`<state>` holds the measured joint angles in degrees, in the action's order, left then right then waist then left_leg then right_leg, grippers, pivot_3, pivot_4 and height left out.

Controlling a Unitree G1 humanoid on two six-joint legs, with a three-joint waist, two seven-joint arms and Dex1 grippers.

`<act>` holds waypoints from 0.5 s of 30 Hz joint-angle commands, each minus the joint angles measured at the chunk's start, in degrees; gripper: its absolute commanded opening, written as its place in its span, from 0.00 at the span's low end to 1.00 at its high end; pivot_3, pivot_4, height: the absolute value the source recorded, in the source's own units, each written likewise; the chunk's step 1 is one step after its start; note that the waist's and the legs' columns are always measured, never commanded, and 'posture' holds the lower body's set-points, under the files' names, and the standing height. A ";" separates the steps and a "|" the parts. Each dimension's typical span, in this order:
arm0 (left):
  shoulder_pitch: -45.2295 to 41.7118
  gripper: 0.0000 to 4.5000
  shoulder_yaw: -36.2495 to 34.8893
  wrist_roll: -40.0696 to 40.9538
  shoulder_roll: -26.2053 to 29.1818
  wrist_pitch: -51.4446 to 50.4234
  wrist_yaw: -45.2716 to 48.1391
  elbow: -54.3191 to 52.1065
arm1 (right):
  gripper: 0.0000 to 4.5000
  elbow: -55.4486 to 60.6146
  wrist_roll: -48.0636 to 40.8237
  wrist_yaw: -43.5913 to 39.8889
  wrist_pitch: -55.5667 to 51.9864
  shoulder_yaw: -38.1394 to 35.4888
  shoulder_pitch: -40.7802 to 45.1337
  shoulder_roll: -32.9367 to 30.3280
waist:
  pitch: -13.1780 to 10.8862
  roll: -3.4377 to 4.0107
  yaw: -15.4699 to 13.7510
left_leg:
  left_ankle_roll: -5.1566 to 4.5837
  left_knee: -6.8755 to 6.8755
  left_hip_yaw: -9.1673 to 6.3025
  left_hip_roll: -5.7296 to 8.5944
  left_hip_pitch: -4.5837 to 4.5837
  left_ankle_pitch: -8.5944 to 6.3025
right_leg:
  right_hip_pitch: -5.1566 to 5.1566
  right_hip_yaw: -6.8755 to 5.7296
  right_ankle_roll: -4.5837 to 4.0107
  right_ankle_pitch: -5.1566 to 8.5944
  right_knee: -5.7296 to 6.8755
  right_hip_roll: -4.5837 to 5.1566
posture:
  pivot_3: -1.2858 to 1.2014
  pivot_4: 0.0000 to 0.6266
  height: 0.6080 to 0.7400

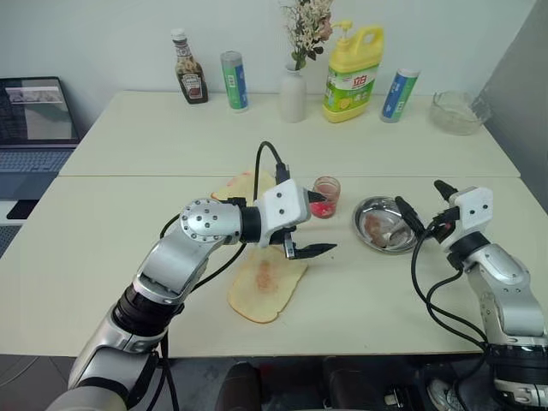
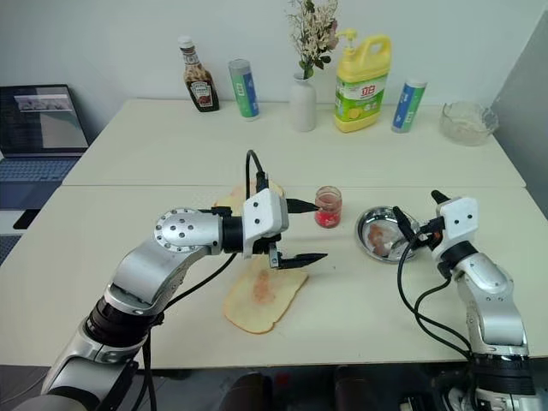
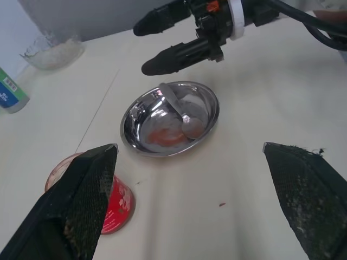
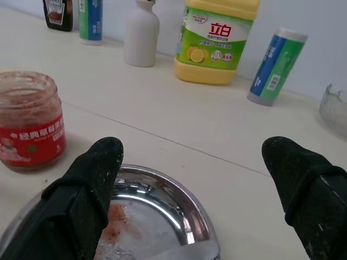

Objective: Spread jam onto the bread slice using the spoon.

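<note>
The bread slice (image 1: 267, 282), pale tan with a pink smear in its middle, lies near the table's front edge. My left gripper (image 1: 326, 223) hovers open just above and beyond it, its upper finger beside the jam (image 1: 326, 196), a small glass jar with a red label. To the right of the jar, the spoon (image 3: 179, 108) rests inside the round steel dish (image 1: 372, 211). My right gripper (image 1: 422, 199) stands open at the dish's right rim, empty. In the right wrist view the jam (image 4: 30, 119) and the dish (image 4: 162, 184) lie ahead of my open right gripper (image 4: 192, 146).
A smaller slice (image 1: 244, 186) lies behind my left arm. Along the far edge stand a sauce bottle (image 1: 188, 70), two cans (image 1: 234, 81), a white vase (image 1: 293, 92), a yellow detergent bottle (image 1: 353, 73) and a glass bowl (image 1: 458, 111). A laptop (image 1: 34, 124) sits at the left.
</note>
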<state>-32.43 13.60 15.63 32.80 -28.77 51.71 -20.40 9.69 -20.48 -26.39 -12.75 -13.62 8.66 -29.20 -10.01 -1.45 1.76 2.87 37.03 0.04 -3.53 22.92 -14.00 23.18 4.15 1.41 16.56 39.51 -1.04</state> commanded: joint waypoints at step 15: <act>30.36 1.00 -23.72 -0.32 16.05 14.34 3.39 4.79 | 0.99 27.12 -14.48 -23.61 -14.69 -8.36 -24.13 -21.06 | -0.04 -0.33 -0.23 | -0.01 -0.04 -0.04 -0.08 -0.05 -0.01 | -0.02 -0.09 0.17 0.19 -0.08 0.02 | 0.52 0.24 1.00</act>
<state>-2.09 -7.21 14.59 48.60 -17.51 54.98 -14.73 34.55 -35.17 -48.50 -29.35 -19.71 -14.40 -49.93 -10.05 -1.78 1.53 2.86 37.01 -0.02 -3.60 22.90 -14.00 23.15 4.04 1.59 16.75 39.43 -1.01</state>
